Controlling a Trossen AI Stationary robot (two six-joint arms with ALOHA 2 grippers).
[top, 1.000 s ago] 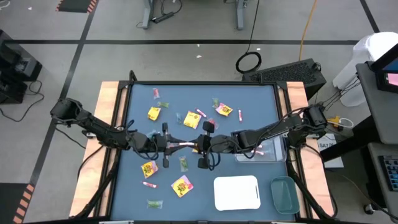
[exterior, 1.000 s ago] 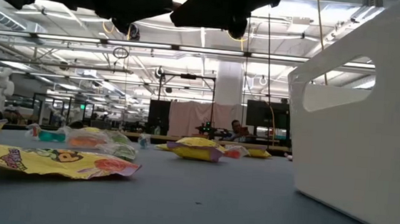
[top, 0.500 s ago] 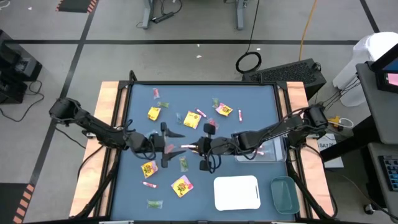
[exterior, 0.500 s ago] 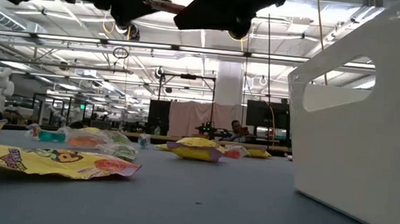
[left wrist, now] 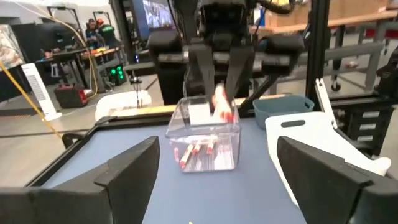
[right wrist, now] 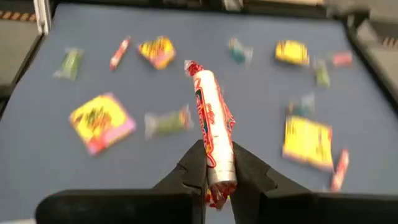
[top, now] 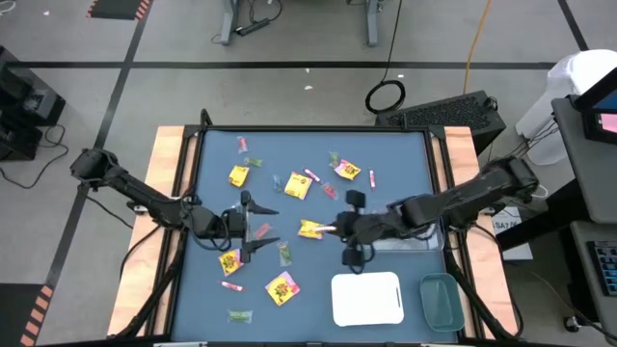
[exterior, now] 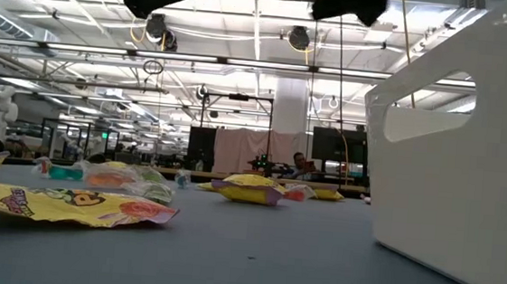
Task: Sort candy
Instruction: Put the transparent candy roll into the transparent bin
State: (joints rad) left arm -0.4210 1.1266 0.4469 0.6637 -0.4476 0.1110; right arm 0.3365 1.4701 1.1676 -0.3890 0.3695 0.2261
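The right gripper (right wrist: 214, 180) was over the middle of the blue table (top: 405, 159), its jaws closed on a thin pink-red candy stick (right wrist: 213, 152) that projected forward from between them. In the high view the same gripper (top: 335, 228) pointed toward the left arm, just beside a yellow packet (top: 310, 228) lying on the table.

The left gripper (top: 262, 224) was over the left half of the table, facing the right arm, with its jaws spread wide and nothing between them.

A clear tray (left wrist: 204, 142) stood on the right side of the table and held several pink-red sticks (left wrist: 196, 151). A white tray (top: 366, 298) and a green-tinted tray (top: 441, 301) stood at the table's near right corner, side by side.

The remaining candy (top: 282, 286) lay scattered loose across the left and centre of the table: yellow packets, pink-red sticks and small green wrapped pieces, none of it in a tray.
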